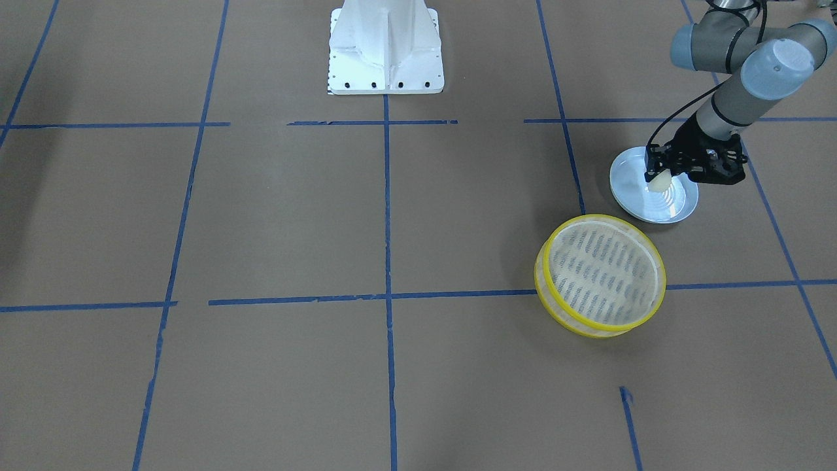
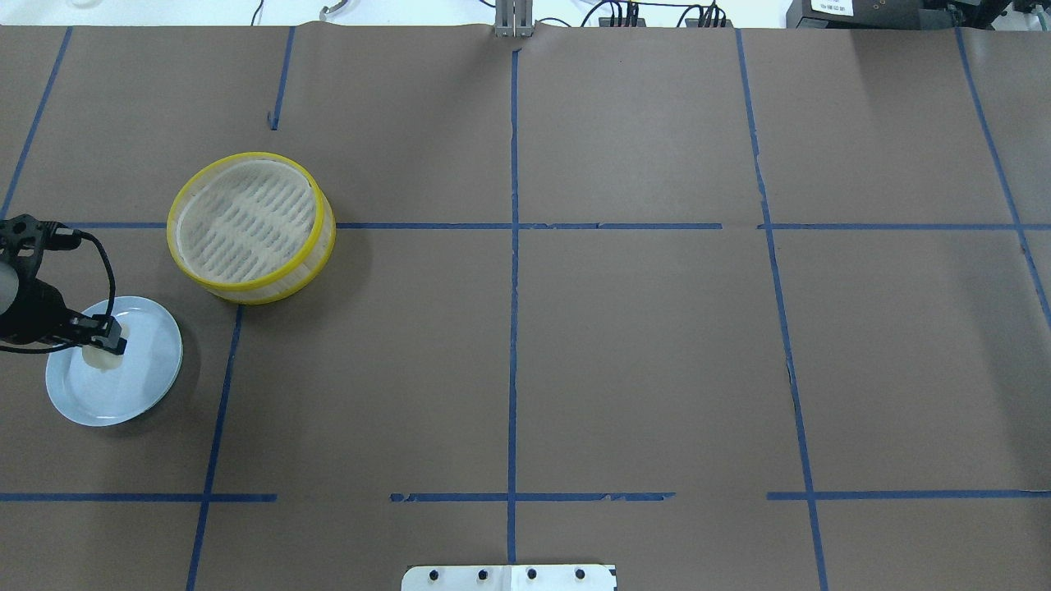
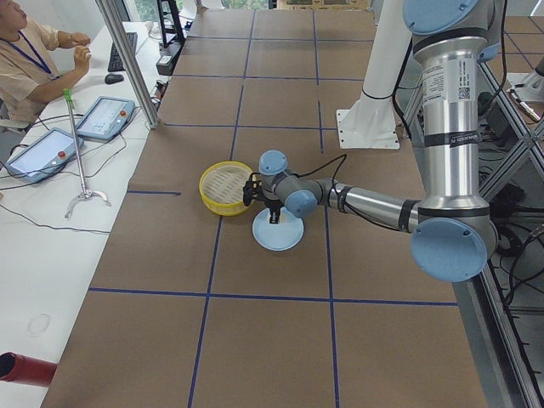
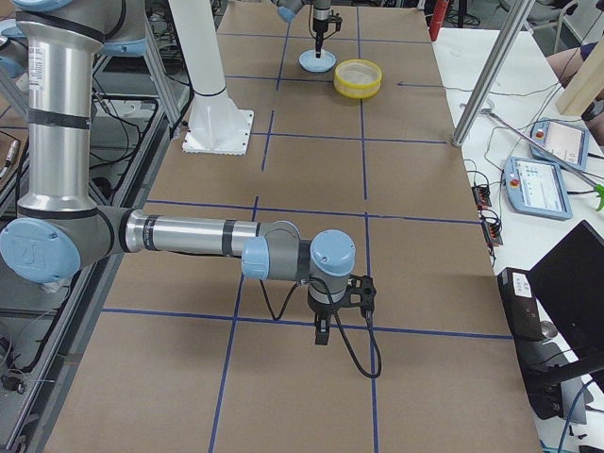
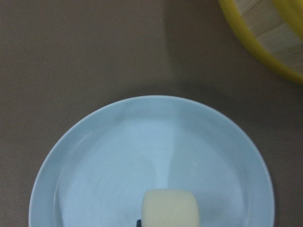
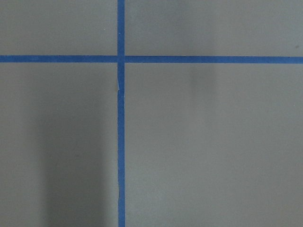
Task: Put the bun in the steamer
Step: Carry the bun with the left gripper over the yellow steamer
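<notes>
The cream-white bun is between the fingers of my left gripper, just over the pale blue plate. In the overhead view the left gripper is above the plate with the bun at its tips. The left wrist view shows the bun at the bottom centre, over the plate. The yellow-rimmed steamer stands empty beside the plate; it also shows in the overhead view. My right gripper shows only in the exterior right view; it is empty, but I cannot tell whether it is open or closed.
The table is brown paper with blue tape lines. The robot's white base stands at the table's middle edge. The right wrist view shows only bare paper and crossing tape. An operator sits with tablets past the table's far side.
</notes>
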`<action>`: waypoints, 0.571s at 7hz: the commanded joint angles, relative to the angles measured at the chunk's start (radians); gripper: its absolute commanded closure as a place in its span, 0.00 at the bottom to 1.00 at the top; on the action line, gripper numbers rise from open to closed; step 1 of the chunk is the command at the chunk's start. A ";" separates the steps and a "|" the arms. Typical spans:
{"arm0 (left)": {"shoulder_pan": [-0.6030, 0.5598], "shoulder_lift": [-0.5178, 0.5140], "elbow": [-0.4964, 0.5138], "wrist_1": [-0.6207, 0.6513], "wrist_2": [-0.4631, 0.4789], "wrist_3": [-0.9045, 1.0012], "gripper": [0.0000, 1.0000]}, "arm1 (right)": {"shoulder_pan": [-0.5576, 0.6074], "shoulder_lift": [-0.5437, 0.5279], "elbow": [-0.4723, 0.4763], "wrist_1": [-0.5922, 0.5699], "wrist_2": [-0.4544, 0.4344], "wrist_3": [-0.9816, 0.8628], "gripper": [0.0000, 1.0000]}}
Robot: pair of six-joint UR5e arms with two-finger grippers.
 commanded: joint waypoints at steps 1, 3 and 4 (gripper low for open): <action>-0.117 -0.217 0.008 0.186 -0.002 0.003 0.63 | 0.000 0.000 0.000 0.000 0.000 0.000 0.00; -0.114 -0.433 0.186 0.239 0.005 -0.008 0.63 | 0.000 0.000 0.000 0.000 0.000 0.000 0.00; -0.110 -0.469 0.250 0.236 0.006 -0.011 0.63 | 0.000 0.000 0.000 0.000 0.000 0.000 0.00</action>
